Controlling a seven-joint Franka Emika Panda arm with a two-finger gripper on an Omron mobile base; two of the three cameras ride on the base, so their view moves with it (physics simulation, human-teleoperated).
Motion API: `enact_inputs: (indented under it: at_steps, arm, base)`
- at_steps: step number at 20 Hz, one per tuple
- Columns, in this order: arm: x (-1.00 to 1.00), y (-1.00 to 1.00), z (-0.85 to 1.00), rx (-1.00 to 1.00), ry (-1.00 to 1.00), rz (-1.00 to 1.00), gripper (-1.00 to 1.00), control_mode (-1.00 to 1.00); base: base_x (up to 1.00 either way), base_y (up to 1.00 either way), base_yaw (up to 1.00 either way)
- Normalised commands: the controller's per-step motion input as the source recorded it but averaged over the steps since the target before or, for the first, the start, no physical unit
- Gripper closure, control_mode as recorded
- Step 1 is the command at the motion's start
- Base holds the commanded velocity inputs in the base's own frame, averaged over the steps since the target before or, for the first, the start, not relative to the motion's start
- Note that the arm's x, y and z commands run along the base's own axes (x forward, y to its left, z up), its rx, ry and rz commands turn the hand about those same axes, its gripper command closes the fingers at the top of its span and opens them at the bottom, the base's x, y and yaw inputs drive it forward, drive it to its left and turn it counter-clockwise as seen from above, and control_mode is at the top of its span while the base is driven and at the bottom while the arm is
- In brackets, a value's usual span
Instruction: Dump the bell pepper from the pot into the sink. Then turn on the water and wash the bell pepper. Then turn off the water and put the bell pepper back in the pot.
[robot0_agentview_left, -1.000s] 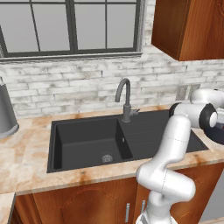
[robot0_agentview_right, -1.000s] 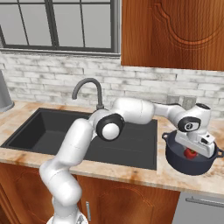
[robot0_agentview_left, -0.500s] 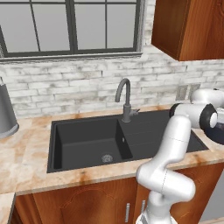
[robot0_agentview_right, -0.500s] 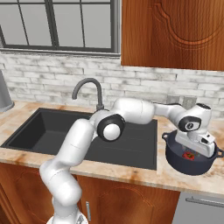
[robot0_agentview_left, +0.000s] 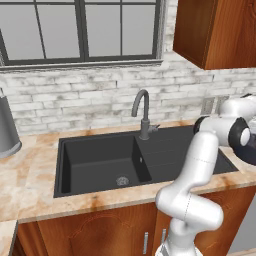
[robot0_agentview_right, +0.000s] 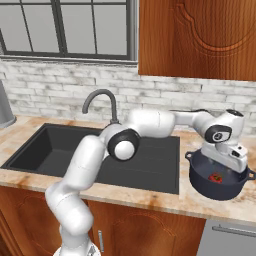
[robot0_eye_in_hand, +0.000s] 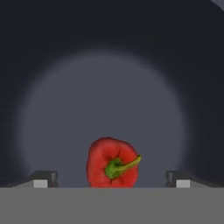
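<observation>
**Hand rising from the pot**

The gripper (robot0_eye_in_hand: 111, 181) has risen slightly in the pot (robot0_agentview_right: 218, 183) on the bench; fingers (robot0_eye_in_hand: 43, 179) spread either side of the bell pepper (robot0_eye_in_hand: 112, 162), ungripped. Sink (robot0_agentview_left: 100, 165) work is over.

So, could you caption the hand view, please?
Open gripper inside the pot, fingertips flanking the bell pepper.
</observation>
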Motion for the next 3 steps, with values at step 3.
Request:
enact_inputs:
  at_steps: [3]
  arm:
    - [-0.19,0.09,0.67,0.00,-0.13,0.00,-1.00,-1.00]
  base:
    - [0.00,0.00,0.00]
